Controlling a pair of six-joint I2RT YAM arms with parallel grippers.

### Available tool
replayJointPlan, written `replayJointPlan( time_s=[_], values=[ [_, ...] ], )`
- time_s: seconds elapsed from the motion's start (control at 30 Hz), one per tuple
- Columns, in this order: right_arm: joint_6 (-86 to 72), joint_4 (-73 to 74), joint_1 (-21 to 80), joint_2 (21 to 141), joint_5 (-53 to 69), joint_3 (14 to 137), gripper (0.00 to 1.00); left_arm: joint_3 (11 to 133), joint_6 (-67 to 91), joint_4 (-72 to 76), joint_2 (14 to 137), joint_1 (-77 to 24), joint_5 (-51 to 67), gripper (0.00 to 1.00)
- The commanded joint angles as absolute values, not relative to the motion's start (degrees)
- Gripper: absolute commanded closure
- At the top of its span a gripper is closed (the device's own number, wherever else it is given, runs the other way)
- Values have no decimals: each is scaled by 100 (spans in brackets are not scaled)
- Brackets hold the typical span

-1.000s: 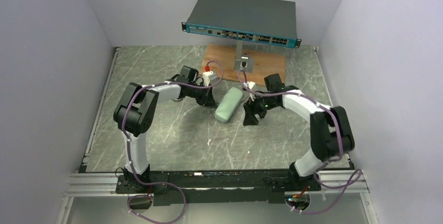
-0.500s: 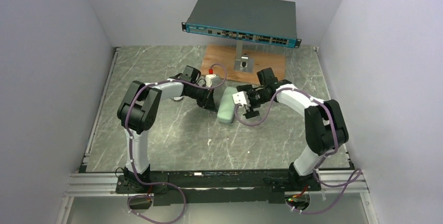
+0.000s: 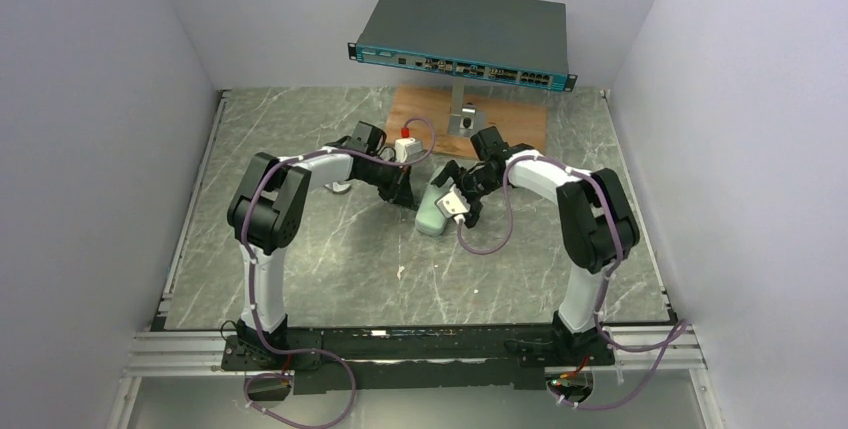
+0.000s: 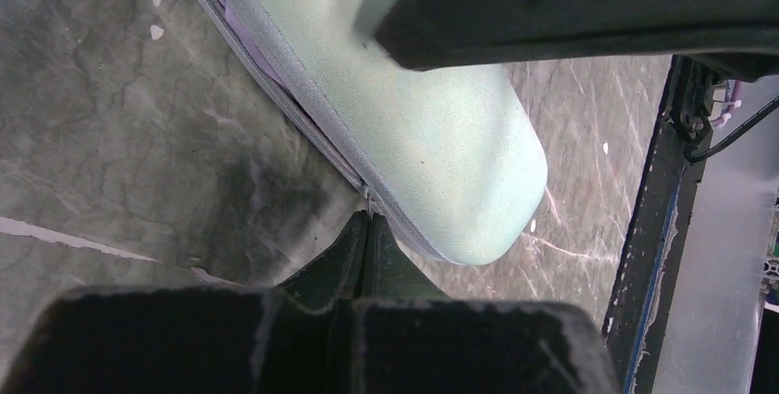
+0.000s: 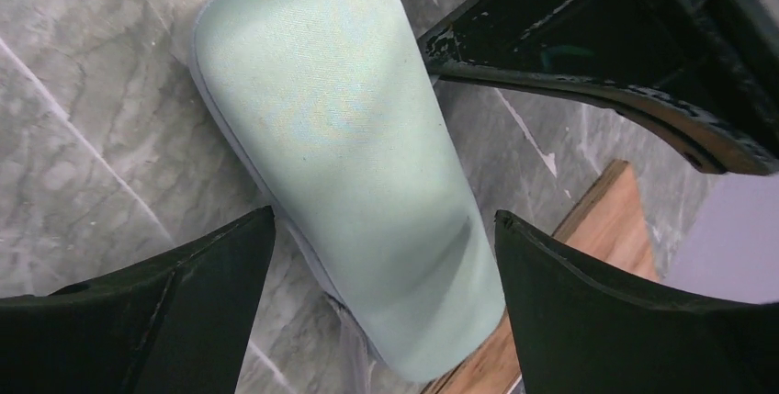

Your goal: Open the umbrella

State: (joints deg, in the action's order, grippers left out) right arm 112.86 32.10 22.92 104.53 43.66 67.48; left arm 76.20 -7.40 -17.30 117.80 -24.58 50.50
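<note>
Umbrella (image 4: 225, 4) just a lavender sliver in the zipper seam of the mint case (image 3: 431, 214), visible to left wrist only, left gripper (image 4: 366, 229) pressed together at that seam, right gripper (image 5: 384, 219) spread astride the case, both arms bent inward, wooden board (image 3: 520, 121) beyond the case.

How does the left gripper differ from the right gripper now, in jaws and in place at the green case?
Jaws: the left gripper is shut; the right gripper stands wide open. Place: the left gripper's tips meet at the zipper seam on the side of the mint-green case; the right gripper straddles the case, one finger on each side, not closed on it. Shared: both have black fingers and both are at the same case.
</note>
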Motion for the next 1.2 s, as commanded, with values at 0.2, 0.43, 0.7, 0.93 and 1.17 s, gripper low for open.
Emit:
replayJointPlan(
  time_s=[0.2,0.43,0.7,0.93,1.17],
  values=[
    [11718,3767,2216,11039,4043,7208,53,6909,-691,-1134,11058,-2439,5155,100],
    [10784,3765,2163,10969,3893,7163,67,5943,-573,-731,10458,-2373,5222,100],
    [8289,3185,2483,10529,3245,6698,76,5390,554,279,10310,-2349,5247,100],
    [5026,2378,3231,10102,2288,6337,74,5629,1589,908,10654,-2047,5140,100],
    [4330,3512,3252,9810,3251,6618,25,6098,976,202,10861,-1773,5107,100]
  ],
)
